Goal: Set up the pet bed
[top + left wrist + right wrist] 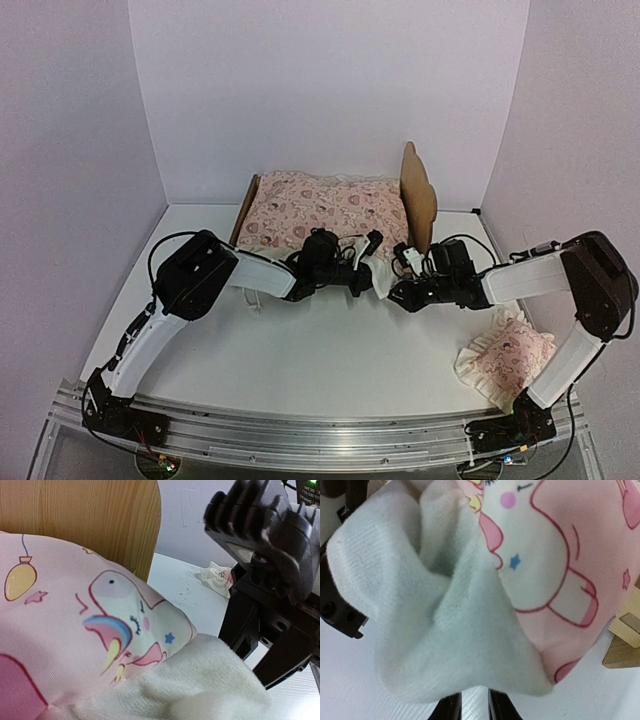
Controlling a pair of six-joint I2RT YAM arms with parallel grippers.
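Note:
The pet bed (pixel 248 205) stands at the back middle, its plywood headboard (pixel 420 195) upright at the right end. A pink printed cover (pixel 325 210) with a cream ruffle lies over it and hides the base. My left gripper (pixel 371 244) is at the cover's front right corner. Its fingers are buried in the bunched ruffle (pixel 200 685) in the left wrist view, shut on it. My right gripper (pixel 394 292) sits close beside it. Its dark fingers (pixel 451 709) stand slightly apart, with bare table showing between them and the ruffle (pixel 445 630) draped over their tips.
A small pink ruffled pillow (pixel 505 362) lies on the table at the front right, beside the right arm's base. White walls close in the back and both sides. The two wrists nearly touch in front of the headboard.

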